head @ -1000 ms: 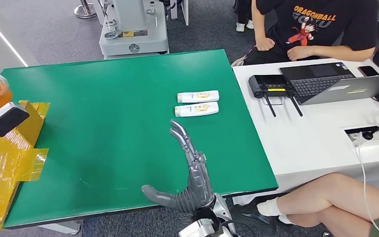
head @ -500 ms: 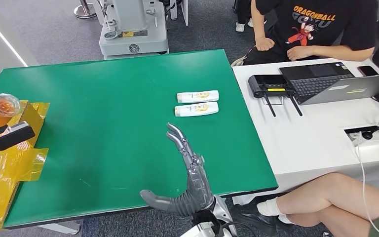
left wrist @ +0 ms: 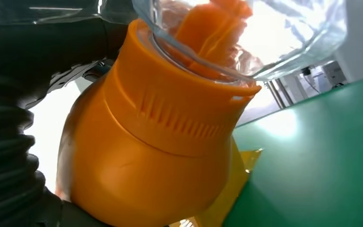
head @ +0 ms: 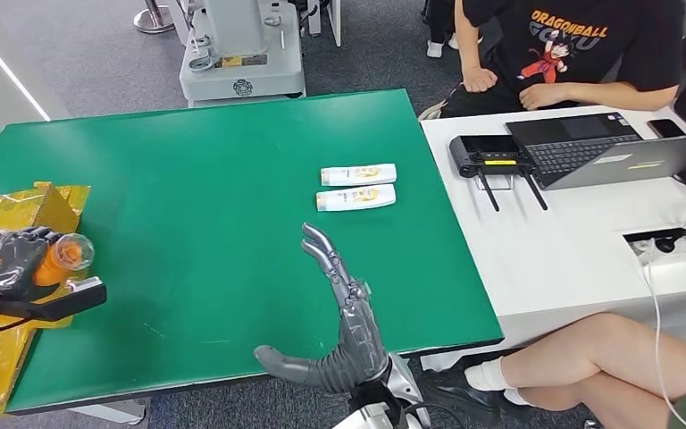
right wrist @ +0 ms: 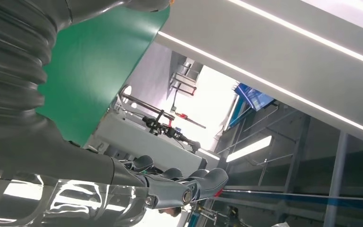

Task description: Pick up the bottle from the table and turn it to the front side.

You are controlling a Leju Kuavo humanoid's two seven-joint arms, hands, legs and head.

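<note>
Orange bottle (head: 54, 259): gripped within curled left hand (head: 9, 264) fingers, clear cap projecting past them, apparently for turning; right hand (head: 339, 304) fingers held apart, nothing between them, two white tubes (head: 357, 187) lying beyond fingertips

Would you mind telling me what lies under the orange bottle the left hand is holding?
Under the orange bottle, held by the left hand, lies crinkled yellow sheeting at the green table's edge. The hand and bottle cover whatever is directly beneath.
</note>
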